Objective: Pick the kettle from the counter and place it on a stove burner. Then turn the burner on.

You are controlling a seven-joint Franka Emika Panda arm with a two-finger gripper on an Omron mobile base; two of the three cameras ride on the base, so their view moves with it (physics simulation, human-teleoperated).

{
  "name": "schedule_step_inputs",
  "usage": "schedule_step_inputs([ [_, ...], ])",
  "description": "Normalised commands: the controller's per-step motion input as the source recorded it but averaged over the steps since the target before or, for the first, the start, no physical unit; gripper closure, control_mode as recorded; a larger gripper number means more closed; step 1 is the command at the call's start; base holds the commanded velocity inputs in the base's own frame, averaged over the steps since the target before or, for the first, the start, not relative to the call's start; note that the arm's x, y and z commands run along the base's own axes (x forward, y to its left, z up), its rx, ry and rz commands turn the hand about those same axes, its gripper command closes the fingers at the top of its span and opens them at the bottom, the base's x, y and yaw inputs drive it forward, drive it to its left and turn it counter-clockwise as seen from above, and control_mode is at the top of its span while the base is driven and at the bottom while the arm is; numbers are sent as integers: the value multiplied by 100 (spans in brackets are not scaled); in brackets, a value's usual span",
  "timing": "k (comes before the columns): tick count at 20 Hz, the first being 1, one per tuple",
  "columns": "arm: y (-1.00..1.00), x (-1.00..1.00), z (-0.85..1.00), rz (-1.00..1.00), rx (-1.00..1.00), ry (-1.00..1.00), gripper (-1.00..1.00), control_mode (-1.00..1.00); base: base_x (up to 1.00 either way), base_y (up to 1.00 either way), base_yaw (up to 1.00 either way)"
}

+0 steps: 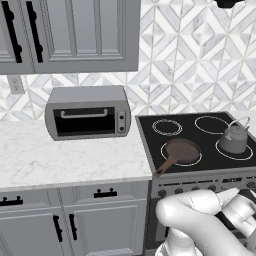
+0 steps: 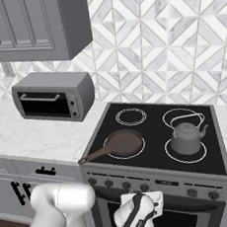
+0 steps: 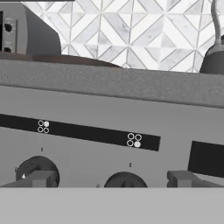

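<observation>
The grey kettle (image 1: 234,139) (image 2: 186,136) stands upright on the front right stove burner (image 1: 223,152) (image 2: 200,155), a white ring on the black glass. In the hand view the kettle (image 3: 213,59) peeks over the stove's front edge at the upper right. My gripper (image 3: 113,179) is open and holds nothing, low in front of the stove's control panel. A dark knob (image 3: 125,179) sits between its fingertips (image 3: 42,178); another knob (image 3: 36,168) is to the left. The white counter (image 1: 60,155) (image 2: 38,135) lies left of the stove.
A brown frying pan (image 1: 181,151) (image 2: 122,143) occupies the front left burner, its handle reaching over the stove's front left corner. A grey toaster oven (image 1: 87,112) (image 2: 54,97) stands on the counter by the wall. Cabinets hang above it.
</observation>
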Motion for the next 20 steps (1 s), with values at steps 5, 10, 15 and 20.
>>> schedule_step_inputs([
  [5,-1,20,-9,0,0,0,-100,-100,0,0,0],
  [10,-2,23,-15,0,0,0,-100,-100,0,0,0],
  [15,-6,17,-22,0,0,0,-100,-100,0,0,0],
  [20,-8,16,-20,0,0,0,-100,-100,0,0,0],
])
